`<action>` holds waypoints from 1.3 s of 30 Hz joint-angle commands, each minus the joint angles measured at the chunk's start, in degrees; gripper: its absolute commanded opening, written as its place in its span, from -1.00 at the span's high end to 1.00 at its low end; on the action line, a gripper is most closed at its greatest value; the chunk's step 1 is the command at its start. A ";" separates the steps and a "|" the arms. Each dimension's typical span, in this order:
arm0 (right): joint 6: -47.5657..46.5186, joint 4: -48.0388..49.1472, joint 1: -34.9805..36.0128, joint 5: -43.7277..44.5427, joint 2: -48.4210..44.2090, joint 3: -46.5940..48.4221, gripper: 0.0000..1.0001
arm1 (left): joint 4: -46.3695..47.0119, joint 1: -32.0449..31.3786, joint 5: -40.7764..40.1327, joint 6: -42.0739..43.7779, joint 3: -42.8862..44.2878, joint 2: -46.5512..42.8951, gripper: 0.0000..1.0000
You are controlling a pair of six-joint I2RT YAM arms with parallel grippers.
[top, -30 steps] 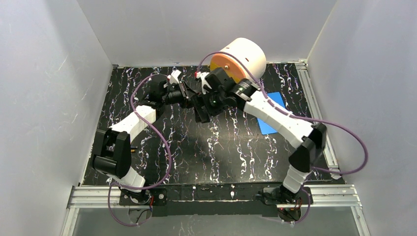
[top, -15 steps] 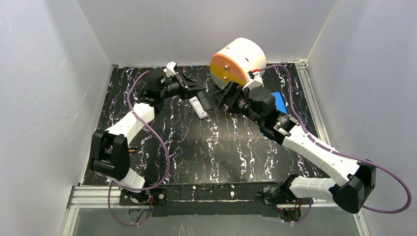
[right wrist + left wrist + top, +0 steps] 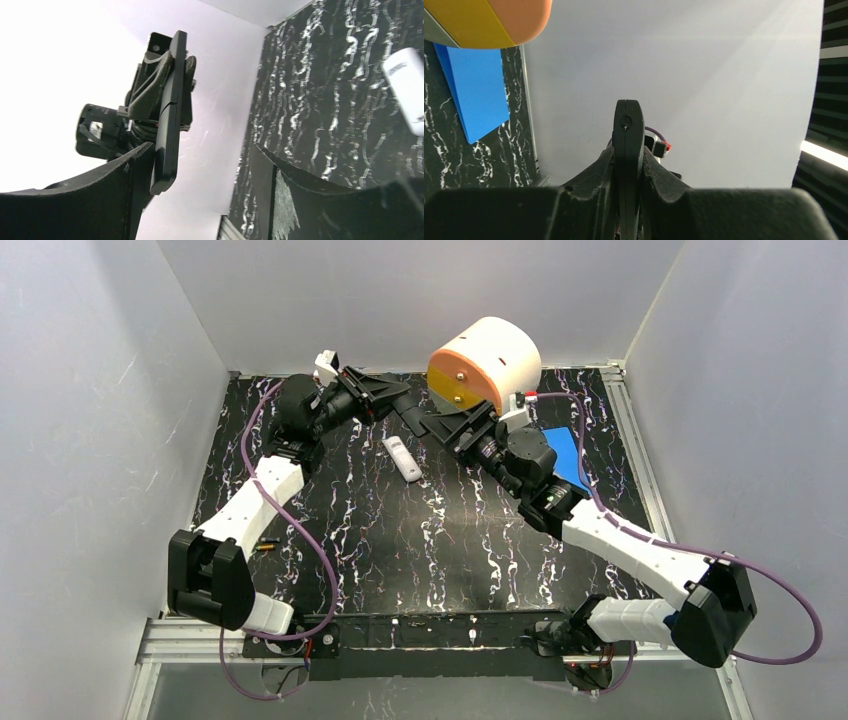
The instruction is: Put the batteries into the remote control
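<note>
Left claw [image 3: 392, 400], gripping the black remote [image 3: 169, 115] edge-on, is rising toward upper left; we are noting right claw [image 3: 200, 150] reaching after it, jaws wide.

The white remote [image 3: 407, 90] is cut off by the right wrist view's edge. The batteries [image 3: 262, 546] (near left on the surface [image 3: 430, 550]) are too small to tell apart.

Bright, even light; wrist views perhaps overexposed.
</note>
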 commanded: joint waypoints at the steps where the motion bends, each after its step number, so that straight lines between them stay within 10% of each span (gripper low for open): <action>1: 2.98 8.01 0.02 -2.27 1.97 2.02 -0.42 | 4.15 -0.47 -2.11 -4.17 -0.28 -3.04 1.00; 26: 4.56 10.82 -1.70 -9.20 11.18 6.96 0.75 | 12.74 -3.55 0.77 -9.09 -2.09 -7.76 1.00; 39: 6.18 12.51 -7.18 -24.47 19.18 18.09 0.65 | 12.68 -4.54 10.87 -7.33 -1.83 -6.57 1.00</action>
